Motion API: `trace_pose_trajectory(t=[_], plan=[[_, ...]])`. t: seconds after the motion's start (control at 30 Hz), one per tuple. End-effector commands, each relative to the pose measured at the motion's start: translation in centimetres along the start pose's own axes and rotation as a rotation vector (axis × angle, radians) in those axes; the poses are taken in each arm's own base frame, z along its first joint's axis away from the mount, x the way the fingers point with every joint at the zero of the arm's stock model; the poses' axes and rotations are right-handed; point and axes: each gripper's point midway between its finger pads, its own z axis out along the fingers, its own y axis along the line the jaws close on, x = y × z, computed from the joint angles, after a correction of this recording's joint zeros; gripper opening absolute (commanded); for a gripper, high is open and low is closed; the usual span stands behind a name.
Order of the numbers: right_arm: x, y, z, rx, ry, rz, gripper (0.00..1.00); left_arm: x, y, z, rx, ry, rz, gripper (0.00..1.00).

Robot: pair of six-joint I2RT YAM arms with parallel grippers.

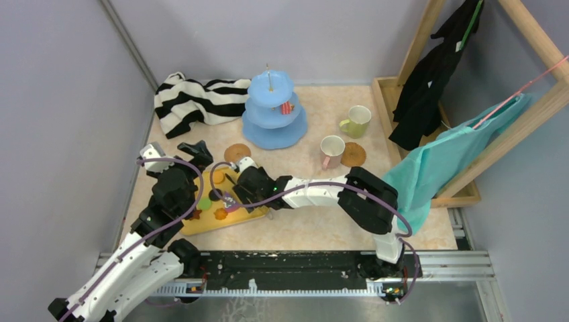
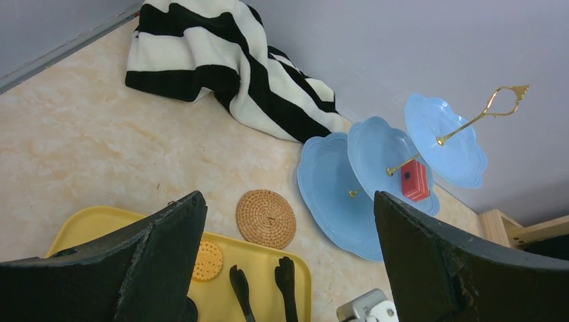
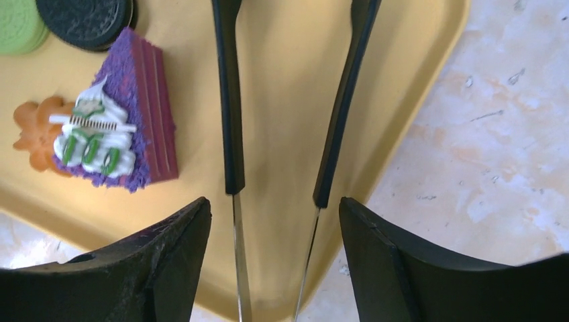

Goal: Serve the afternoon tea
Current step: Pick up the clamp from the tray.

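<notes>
Above the yellow tray's (image 3: 288,100) right end, the right gripper (image 3: 272,208) hangs with fingers apart, straddling black tongs (image 3: 228,100) without touching them. A purple cake slice (image 3: 134,121) lies on the tray beside them. The left gripper (image 2: 288,198), spread wide and empty, hovers over the tray's left end. Beyond the tray stands the light-blue three-tier stand (image 1: 268,134).

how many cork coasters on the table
2. One cork coaster between the blue stand and the yellow tray; the other beside the pink-handled cup. More may be hidden.
</notes>
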Motion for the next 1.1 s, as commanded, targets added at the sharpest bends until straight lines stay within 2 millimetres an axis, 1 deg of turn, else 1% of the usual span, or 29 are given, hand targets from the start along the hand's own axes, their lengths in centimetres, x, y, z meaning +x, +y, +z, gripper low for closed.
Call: trace_pose_trajectory(t=[0.0,0.03,0.2,0.53,0.77,0.97,1.07], plan=[[-2.9,0.4,-2.1,-0.069,-0.130,0.028,0.70,0.1,0.3,-0.1,-0.008,-0.002,0.001,0.99],[-2.5,0.4,-2.1,-0.072,-0.130,0.025,0.69,0.1,0.3,0.0,-0.007,0.000,0.001,0.99],[-2.3,0.6,-2.6,-0.110,-0.167,0.026,0.62,0.4,0.3,0.0,-0.010,0.005,-0.001,0.99],[-1.4,0.5,-1.5,-0.108,-0.166,0.002,0.53,0.8,0.7,0.1,-0.025,0.008,0.000,0.99],[-1.1,0.4,-0.4,-0.085,-0.178,-0.002,0.53,1.2,1.0,0.2,-0.034,0.010,0.001,0.99],[0.2,0.1,1.3,-0.056,-0.137,-0.008,0.55,1.4,1.1,0.2,-0.037,0.013,0.000,0.99],[0.6,0.0,1.7,-0.042,-0.129,-0.004,0.55,1.3,1.2,0.2,-0.041,0.009,0.000,0.99]])
